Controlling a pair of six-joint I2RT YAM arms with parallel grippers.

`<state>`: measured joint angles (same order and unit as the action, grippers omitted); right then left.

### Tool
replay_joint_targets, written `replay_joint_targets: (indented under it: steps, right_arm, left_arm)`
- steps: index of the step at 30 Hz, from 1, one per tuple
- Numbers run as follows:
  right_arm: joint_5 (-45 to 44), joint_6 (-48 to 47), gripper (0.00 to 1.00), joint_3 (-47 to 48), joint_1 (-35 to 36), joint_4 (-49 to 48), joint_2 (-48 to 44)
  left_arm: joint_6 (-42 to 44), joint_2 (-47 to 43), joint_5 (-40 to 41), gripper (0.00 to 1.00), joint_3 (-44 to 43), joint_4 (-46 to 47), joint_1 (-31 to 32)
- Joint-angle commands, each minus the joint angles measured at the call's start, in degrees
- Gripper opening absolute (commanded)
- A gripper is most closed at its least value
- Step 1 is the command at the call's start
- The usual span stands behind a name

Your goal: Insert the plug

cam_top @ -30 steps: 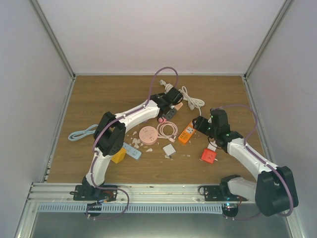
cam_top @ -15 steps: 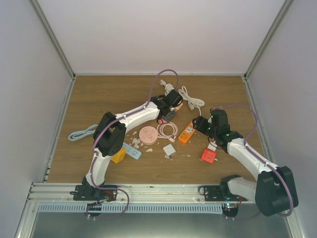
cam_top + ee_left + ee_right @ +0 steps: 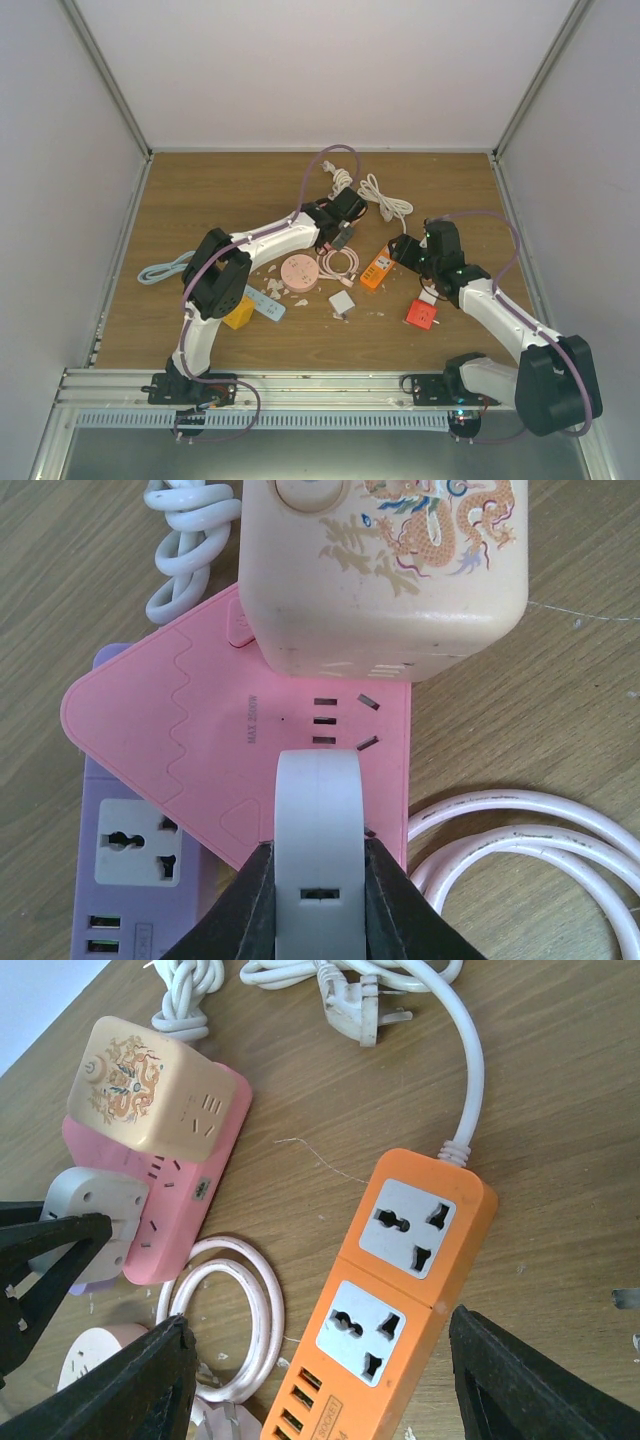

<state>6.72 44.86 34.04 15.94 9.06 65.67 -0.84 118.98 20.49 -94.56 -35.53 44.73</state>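
Note:
My left gripper (image 3: 318, 846) is shut on a white rounded plug (image 3: 318, 820), a black finger (image 3: 250, 900) pressed on each side. The plug sits in the slots at the near part of a pink power strip (image 3: 180, 740); its prongs are hidden. A cream cube socket with a dragon print (image 3: 390, 570) sits on the strip's far end. From above, the left gripper (image 3: 343, 232) is at the table's middle back. My right gripper (image 3: 320, 1320) stands open, straddling an orange power strip (image 3: 400, 1290) without touching it.
A purple strip (image 3: 125, 880) lies under the pink one, beside a coiled pink cable (image 3: 520, 850). A white cable with a three-pin plug (image 3: 350, 1010) lies behind. Nearer the front are a round pink socket (image 3: 298, 270), white adapter (image 3: 342, 301), red cube (image 3: 421, 314), yellow block (image 3: 238, 316) and blue strip (image 3: 266, 305).
The left gripper's jaws have closed on the white plug and the arm has shifted slightly over the pink strip. The right arm has not moved.

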Motion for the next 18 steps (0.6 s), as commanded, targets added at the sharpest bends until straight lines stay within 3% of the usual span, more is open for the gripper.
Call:
replay_joint_targets:
  steps: [1, 6, 8, 13, 18]
  right_arm:
    - [0.3, 0.6, 0.7, -0.3, -0.6, -0.2, 0.0]
    - [0.3, 0.4, 0.7, 0.0, -0.6, -0.1, -0.1]
    - [0.2, 0.2, 0.7, 0.2, -0.6, 0.2, -0.3]
    - [0.8, -0.5, 0.7, 0.9, -0.6, 0.3, -0.5]
    - [0.7, -1.5, 0.7, 2.1, -0.7, 0.8, -1.1]
  left_arm:
    - [0.2, 1.2, 1.7, 0.0, 2.8, -2.4, -0.8]
    - [-0.1, 1.4, 1.0, 0.01, 2.5, -2.4, -0.7]
    - [-0.5, 1.1, 0.7, 0.06, 1.3, -3.2, -0.8]
    - [-2.5, -1.9, -1.9, 0.45, -4.6, -5.3, -0.8]
    - [-4.0, -6.7, -4.3, 0.68, -7.4, -5.2, -0.9]
